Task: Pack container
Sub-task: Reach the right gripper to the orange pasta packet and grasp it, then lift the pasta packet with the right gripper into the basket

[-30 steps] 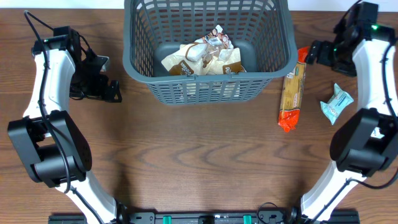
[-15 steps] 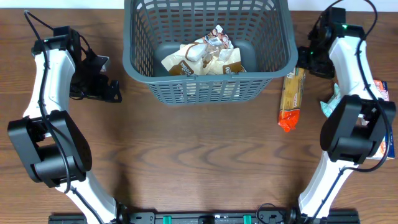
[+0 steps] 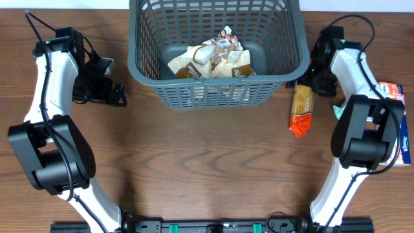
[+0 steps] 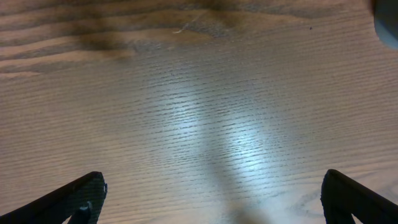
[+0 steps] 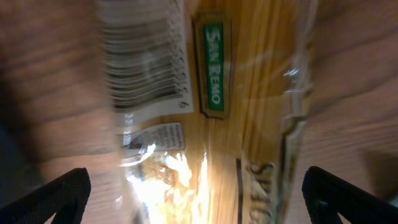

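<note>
My left pincer [image 3: 117,94] hangs over the brown wood-grain table [image 3: 207,168]. Its two fingers are spread wide and it has hold of nothing. In the left wrist view only bare wood lies between the black fingertips [image 4: 84,198] of this pincer [image 4: 214,202].

The large dark grey plastic basket with slotted lattice sides [image 3: 217,90] stands just off to that pincer's right. A blurred grey corner of it [image 4: 388,15] shows at the top right edge of the left wrist view. A heap of crumpled brown-and-white packets [image 3: 210,59] rests on its solid bottom.

My right pincer [image 3: 308,83] is on the basket's other side, close by its right front corner. It is low over the upper end of a long clear packet of yellow spaghetti with an orange-red end [image 3: 302,111]. That packet lies flat on the table, outside the basket.

In the right wrist view this pincer [image 5: 199,196] is gaping. One fingertip [image 5: 62,193] shows at each lower corner, and the spaghetti packet [image 5: 249,93] fills the space beneath and between them. The fingers do not press on it, so this pincer also has hold of nothing. A green label reading San Remo [image 5: 213,68] shows on the packet, though the view is blurred.

Further out from the right pincer, past my own forearm, a small pale teal packet [image 3: 337,111] peeks out. A blue-and-white carton [image 3: 401,126] lies at the table's edge.
</note>
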Available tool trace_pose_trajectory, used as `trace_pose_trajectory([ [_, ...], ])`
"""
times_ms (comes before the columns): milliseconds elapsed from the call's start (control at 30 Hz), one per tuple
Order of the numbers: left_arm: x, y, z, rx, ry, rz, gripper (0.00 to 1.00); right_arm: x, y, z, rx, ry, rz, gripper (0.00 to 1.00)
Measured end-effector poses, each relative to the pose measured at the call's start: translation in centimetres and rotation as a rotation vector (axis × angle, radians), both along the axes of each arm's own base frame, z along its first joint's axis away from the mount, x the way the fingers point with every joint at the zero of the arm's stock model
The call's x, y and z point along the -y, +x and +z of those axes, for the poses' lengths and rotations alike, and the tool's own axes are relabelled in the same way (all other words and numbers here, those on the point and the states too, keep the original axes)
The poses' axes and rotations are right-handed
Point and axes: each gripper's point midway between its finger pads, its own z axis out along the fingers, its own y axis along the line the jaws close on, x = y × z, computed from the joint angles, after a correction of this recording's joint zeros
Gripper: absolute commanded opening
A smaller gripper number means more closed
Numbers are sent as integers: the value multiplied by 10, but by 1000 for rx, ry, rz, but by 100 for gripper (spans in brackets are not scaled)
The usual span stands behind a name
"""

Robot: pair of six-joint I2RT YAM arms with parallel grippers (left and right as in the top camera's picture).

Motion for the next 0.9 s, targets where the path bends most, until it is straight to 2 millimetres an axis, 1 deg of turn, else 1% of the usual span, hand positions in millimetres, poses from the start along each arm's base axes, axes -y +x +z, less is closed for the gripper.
trace_pose_trajectory([
  [100,0,0,0,0,-1,0,98,-1,-5,-12,-7,1,-3,99],
  [133,0,0,0,0,-1,0,99,-1,-7,-17,-9,1,-4,97],
  [167,0,0,0,0,-1,0,99,-1,-8,-18,-12,2,-5,95],
  [233,0,0,0,0,-1,0,99,-1,-11,-23,-15,2,-5,84],
  [267,0,0,0,0,-1,0,99,-1,-11,-24,-14,2,-6,75],
  [300,0,0,0,0,-1,0,99,-1,-11,-25,-12,-2,-5,64],
  [367,0,0,0,0,-1,0,98,0,-8,-25,-1,-3,-10,46],
  [433,0,0,0,0,-1,0,98,0,-7,-25,3,-5,-11,35],
  [467,0,0,0,0,-1,0,99,1,-7,-25,4,-7,-13,25],
  [533,0,0,0,0,-1,0,99,1,-6,-25,9,-8,-13,12],
  [567,0,0,0,0,-1,0,99,1,-5,-23,15,-9,-15,7],
  [633,0,0,0,0,-1,0,99,2,-1,-21,33,-12,-18,2],
  [667,0,0,0,0,-1,0,99,3,0,-20,38,-11,-21,1],
  [800,0,0,0,0,-1,0,99,8,2,-17,43,-3,-35,1],
  [867,0,0,0,0,-2,0,99,17,3,-13,43,-6,-55,1],
  [900,0,0,0,0,-2,0,99,27,4,-9,43,-5,-77,1],
])
